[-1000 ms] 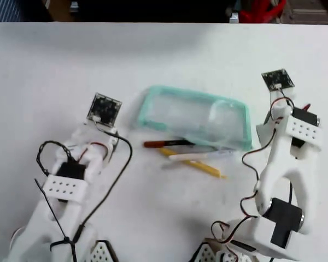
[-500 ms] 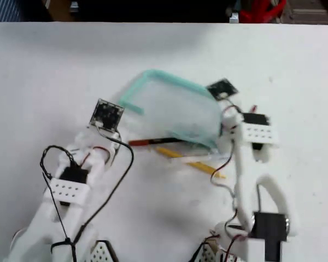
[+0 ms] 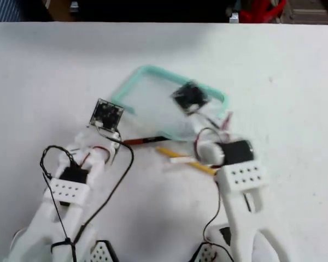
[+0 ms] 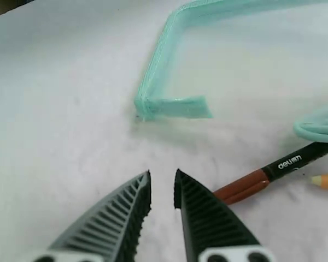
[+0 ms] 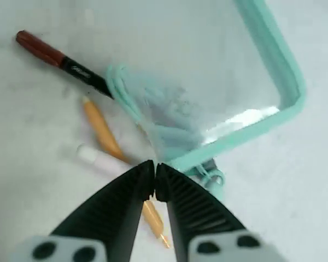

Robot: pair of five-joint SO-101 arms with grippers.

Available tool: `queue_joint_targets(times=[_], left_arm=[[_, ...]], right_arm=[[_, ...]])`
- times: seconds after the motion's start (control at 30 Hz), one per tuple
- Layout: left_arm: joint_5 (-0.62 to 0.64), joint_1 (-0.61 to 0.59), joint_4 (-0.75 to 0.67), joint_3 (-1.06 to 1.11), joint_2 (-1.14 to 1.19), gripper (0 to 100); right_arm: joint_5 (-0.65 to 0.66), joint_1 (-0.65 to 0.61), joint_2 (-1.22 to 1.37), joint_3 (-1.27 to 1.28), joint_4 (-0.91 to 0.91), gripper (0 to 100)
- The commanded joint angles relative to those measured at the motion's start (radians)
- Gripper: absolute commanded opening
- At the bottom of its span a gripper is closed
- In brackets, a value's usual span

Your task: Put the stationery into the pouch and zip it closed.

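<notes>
Though down low beside the brown pen [image 4: 268, 173], gripping nothing with the left tool [image 4: 161, 183], jaws a crack apart. Right tool [image 5: 154, 177] pinched tight, seemingly on the teal rim of the pouch [image 3: 153, 98]. Pouch resting on the table [image 3: 54, 65]; pen, yellow pencil [image 5: 101, 131], white marker [image 5: 93, 155] lying at its near edge.

The pouch [image 3: 153, 101] is recorded as clear with mint-green edging, and the surface [image 3: 54, 65] as plain white. The pen [image 3: 145, 140] is noted as black with a red-brown cap and white lettering, the pencil [image 3: 167, 152] as yellow-orange, and the third stick [image 3: 180, 160] as white. The left end effector [image 4: 162, 177] is finished in dark grey and the right end effector [image 5: 154, 169] in black, both with ribbed inner faces.
</notes>
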Motion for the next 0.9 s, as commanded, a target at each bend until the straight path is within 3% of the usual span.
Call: queue_joint_targets(times=[0.0, 0.13, 0.3, 0.4, 0.57, 0.67, 0.87], left_arm=[[-0.005, 0.013, -0.021, -0.005, 0.002, 9], [-0.005, 0.013, -0.021, -0.005, 0.002, 9], [-0.005, 0.015, -0.021, -0.005, 0.002, 9], [-0.006, 0.013, -0.021, -0.005, 0.002, 9], [-0.008, 0.01, -0.021, -0.005, 0.002, 9], [-0.008, 0.01, -0.021, -0.005, 0.002, 9], [-0.009, 0.01, -0.021, -0.005, 0.002, 9]], right_arm=[[0.006, 0.188, -0.054, -0.005, 0.002, 2.7], [0.183, 0.343, -0.054, 0.066, -0.036, 12.7], [0.381, 0.346, -0.054, 0.232, -0.159, 24.5], [0.384, 0.331, -0.054, 0.241, -0.185, 24.0], [0.239, 0.214, -0.005, 0.216, -0.166, 24.3], [0.233, 0.154, 0.102, 0.189, -0.179, 24.3], [0.256, 0.179, 0.325, 0.077, -0.268, 24.3]])
